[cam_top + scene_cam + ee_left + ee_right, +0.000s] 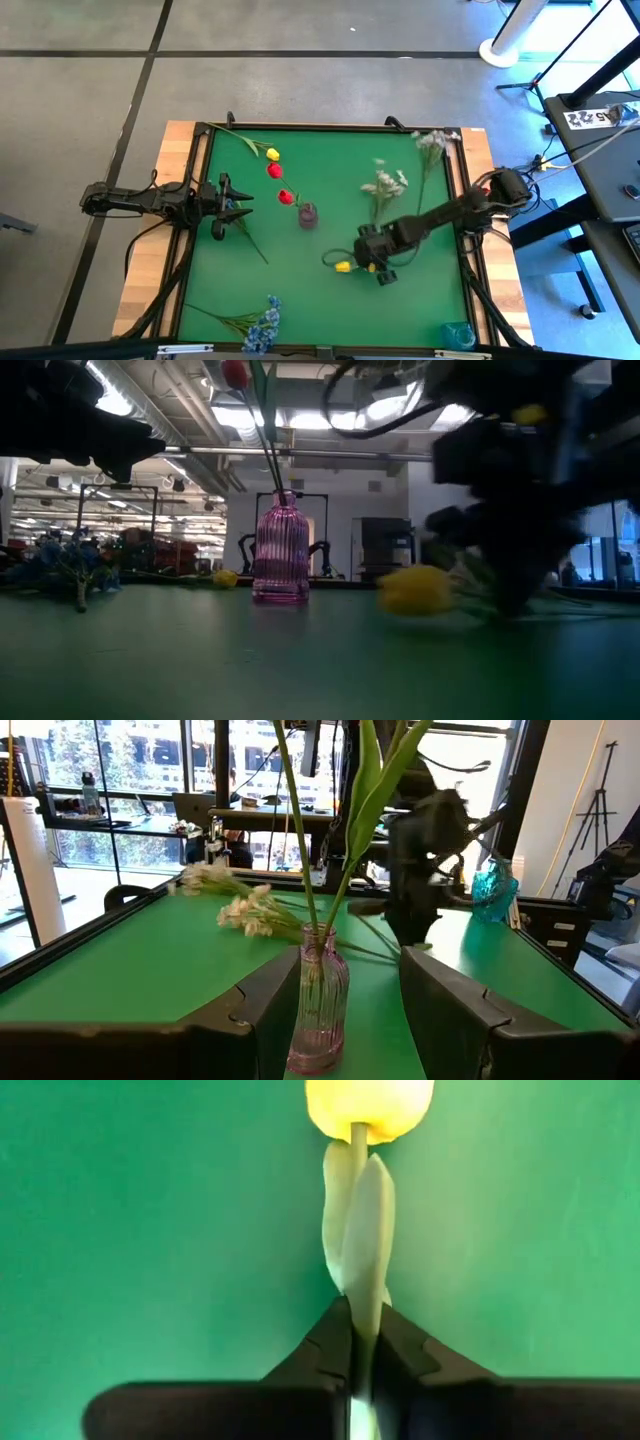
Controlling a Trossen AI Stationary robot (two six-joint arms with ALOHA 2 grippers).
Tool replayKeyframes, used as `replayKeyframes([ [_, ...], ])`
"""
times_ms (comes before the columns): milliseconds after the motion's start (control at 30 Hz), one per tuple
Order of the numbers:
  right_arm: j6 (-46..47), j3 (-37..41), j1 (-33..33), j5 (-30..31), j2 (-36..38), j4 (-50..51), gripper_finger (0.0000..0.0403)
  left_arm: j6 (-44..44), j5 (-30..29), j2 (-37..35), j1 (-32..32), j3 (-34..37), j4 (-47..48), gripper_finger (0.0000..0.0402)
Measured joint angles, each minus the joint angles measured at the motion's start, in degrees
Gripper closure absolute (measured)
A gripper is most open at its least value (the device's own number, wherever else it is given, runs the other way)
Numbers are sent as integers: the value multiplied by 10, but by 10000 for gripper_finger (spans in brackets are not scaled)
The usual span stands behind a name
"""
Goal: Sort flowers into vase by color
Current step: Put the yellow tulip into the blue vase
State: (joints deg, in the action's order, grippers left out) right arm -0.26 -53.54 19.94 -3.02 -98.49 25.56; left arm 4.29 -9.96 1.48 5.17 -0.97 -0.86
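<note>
A pink ribbed glass vase [308, 215] stands mid-table with two red tulips [280, 183] in it. My right gripper [376, 266] is shut on a yellow tulip [343, 266] right of the vase. My left gripper [240, 201] is open at the table's left, pointing at the vase [320, 1010] and apart from it. A second yellow tulip [272, 154] lies near the far-left corner. White sprays [385, 185] lie at far right. Blue sprays [262, 325] lie at the near edge. My right gripper pinches the yellow tulip's stem and pale leaf [360, 1295] between its two fingers [325, 1350], a short way below the bud [370, 1105]. The fingers come from above, across the stem. The flower lies about level, bud [415, 588] low over the table, pointing toward the vase.
A teal vase [458, 335] stands in the near-right corner. A raised dark rim [330, 127] runs round the green mat. More white blossoms [432, 140] lie at the far-right corner. Open mat lies between the vase and the near edge.
</note>
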Motion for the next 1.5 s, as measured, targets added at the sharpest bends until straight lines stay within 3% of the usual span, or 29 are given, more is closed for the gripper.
replayKeyframes([
  [100,23,-17,53,67,0,86,357,0,0,0,0,0,0,234],
  [300,108,-25,166,198,0,208,271,0,0,0,0,0,0,234],
  [533,134,-25,240,210,0,226,222,0,0,0,0,0,0,234],
  [767,120,-25,233,216,0,232,230,0,0,0,0,0,0,234],
  [1067,81,-15,143,199,0,249,242,0,0,0,0,0,0,234],
  [1300,59,11,91,88,5,188,248,0,0,0,0,0,0,234],
  [1400,62,11,92,85,5,188,280,0,0,0,0,0,0,234],
  [1500,74,12,94,69,6,186,350,0,0,0,0,0,0,234],
])
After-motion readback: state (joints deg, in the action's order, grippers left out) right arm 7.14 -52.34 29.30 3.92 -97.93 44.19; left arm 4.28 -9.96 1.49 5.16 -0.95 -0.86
